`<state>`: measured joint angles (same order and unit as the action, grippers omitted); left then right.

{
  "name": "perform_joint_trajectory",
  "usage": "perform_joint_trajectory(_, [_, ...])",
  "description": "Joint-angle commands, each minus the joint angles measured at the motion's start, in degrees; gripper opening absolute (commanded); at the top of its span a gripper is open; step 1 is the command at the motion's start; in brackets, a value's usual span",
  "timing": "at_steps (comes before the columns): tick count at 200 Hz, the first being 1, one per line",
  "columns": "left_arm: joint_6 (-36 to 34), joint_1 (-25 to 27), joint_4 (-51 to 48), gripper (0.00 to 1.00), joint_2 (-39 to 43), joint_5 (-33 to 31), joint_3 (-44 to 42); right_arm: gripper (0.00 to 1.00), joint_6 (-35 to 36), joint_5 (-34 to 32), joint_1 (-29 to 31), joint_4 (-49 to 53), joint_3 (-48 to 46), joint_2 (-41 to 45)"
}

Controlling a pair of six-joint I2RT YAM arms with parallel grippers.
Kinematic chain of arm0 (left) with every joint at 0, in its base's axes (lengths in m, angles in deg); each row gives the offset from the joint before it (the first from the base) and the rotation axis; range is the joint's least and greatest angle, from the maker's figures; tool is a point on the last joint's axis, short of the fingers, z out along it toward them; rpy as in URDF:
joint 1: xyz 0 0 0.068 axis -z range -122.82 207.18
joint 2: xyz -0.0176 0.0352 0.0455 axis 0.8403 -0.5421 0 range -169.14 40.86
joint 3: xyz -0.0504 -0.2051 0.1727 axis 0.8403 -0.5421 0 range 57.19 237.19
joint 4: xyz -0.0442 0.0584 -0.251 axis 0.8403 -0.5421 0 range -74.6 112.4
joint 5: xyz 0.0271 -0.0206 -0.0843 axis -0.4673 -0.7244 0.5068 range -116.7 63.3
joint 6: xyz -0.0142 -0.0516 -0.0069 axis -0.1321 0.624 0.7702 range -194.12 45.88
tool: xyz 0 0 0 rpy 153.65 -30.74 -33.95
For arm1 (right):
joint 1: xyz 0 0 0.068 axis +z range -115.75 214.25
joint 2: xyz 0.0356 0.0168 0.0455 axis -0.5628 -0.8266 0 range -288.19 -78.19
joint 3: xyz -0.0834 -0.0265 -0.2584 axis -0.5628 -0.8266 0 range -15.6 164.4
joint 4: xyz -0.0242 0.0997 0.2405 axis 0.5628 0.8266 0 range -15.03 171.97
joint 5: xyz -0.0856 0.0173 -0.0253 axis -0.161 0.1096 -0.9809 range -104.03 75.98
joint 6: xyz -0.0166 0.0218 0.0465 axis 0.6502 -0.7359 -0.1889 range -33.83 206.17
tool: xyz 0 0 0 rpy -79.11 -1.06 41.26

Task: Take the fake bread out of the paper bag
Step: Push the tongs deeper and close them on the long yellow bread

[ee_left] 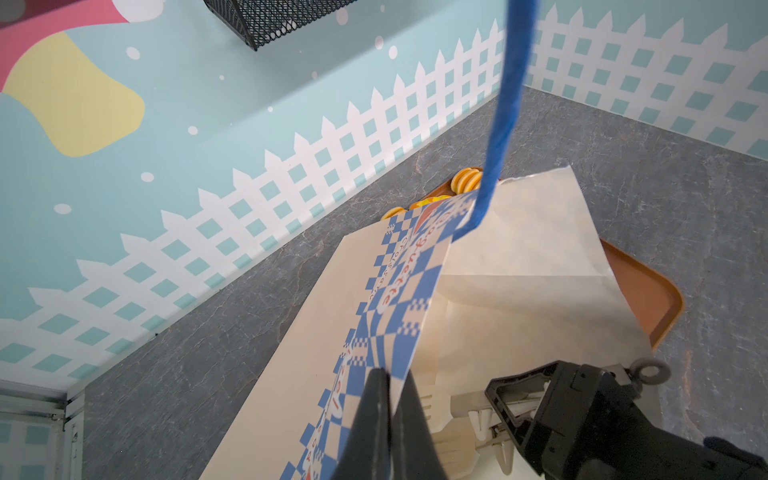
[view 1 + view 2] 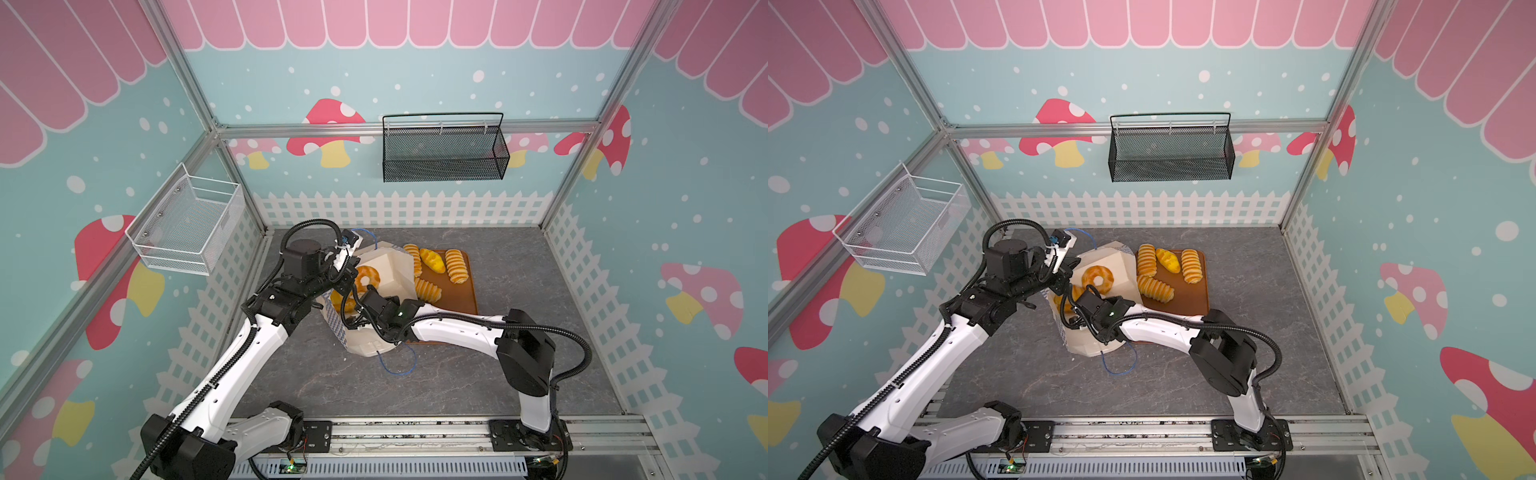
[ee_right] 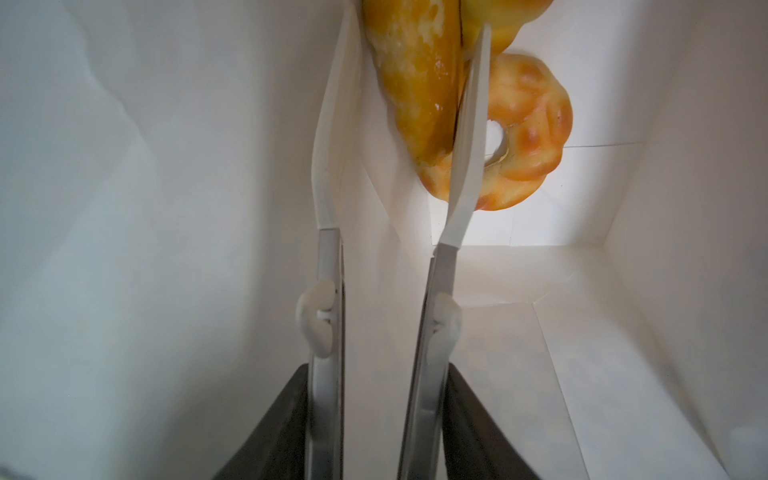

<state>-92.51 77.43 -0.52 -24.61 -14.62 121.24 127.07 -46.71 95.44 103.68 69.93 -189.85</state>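
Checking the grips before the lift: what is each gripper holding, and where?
Left gripper is pinching the paper bag by its checkered rim. Right gripper straddles a long pastry inside the bag; whether it is clamped cannot be told.

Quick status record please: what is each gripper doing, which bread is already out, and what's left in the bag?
left gripper: shut, pinching the paper bag rim
right gripper: inside bag, fingers straddling an oblong pastry, not clearly clamped
in bag: ring doughnut, oblong pastry, part of a third piece
out of bag: four pastries on the orange tray
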Motion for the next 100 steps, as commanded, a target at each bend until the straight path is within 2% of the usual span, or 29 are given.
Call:
perform_joint_trajectory(1, [0.6,0.8,0.2,0.0,0.0,4.4,1.1,0.44,1.0,-2.8,0.9,-0.3,3.6,-2.3])
perform_joint_trajectory(53, [0.3,0.8,0.2,0.0,0.5,3.4,0.5,0.26,0.4,-4.8,1.0,0.0,5.3,-1.4])
perform_joint_trajectory(100, [1.4,0.8,0.2,0.0,1.4,-1.8,0.3,0.15,0.2,-6.2,2.4,0.0,2.9,4.1])
